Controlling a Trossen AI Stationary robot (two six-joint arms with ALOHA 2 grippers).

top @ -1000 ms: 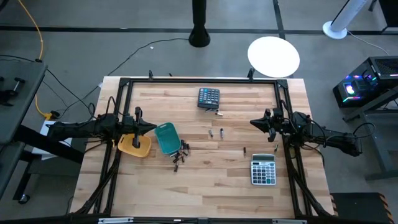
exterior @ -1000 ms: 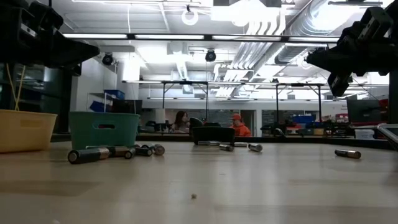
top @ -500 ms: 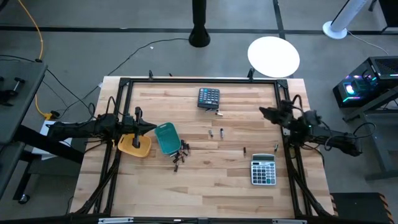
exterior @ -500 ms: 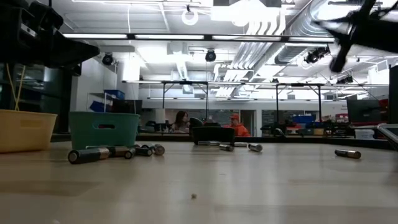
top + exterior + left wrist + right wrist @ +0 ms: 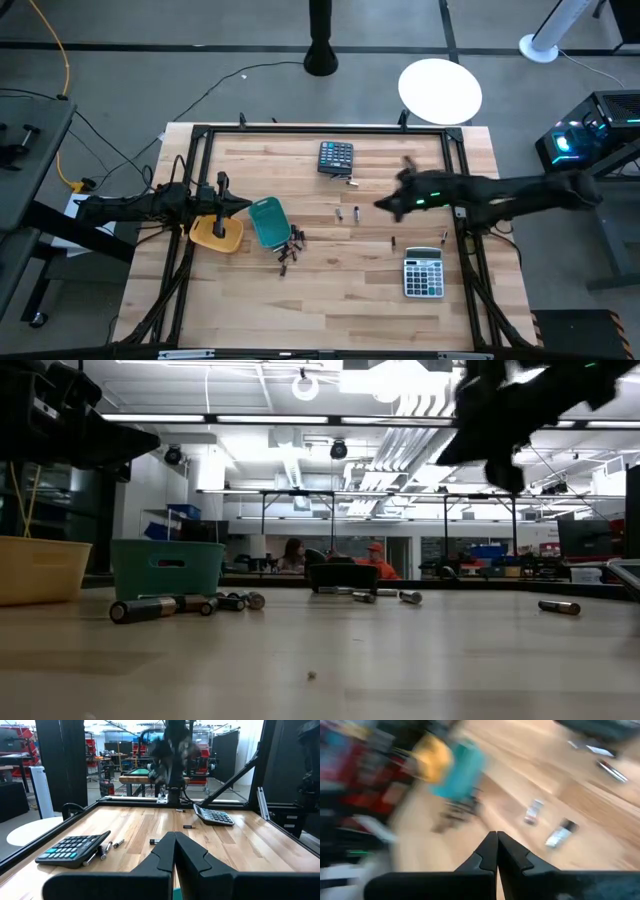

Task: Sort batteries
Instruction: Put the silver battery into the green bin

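High view: right tool (image 5: 383, 206), pinched closed and empty, hangs over the desk (image 5: 330, 300) near two batteries (image 5: 347, 213). Left tool (image 5: 247, 205), likewise closed, seems to sit above the yellow tray (image 5: 215, 236).

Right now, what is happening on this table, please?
The robot is sorting batteries, but none is held. The right gripper is shut and reaching over the table middle, near two loose batteries. The left gripper waits, shut, above the yellow tray and teal tray. A cluster of batteries lies beside the teal tray.

two calculators (image 5: 336, 157), two trays (image 5: 268, 221), roughly a dozen batteries (image 5: 290, 246)
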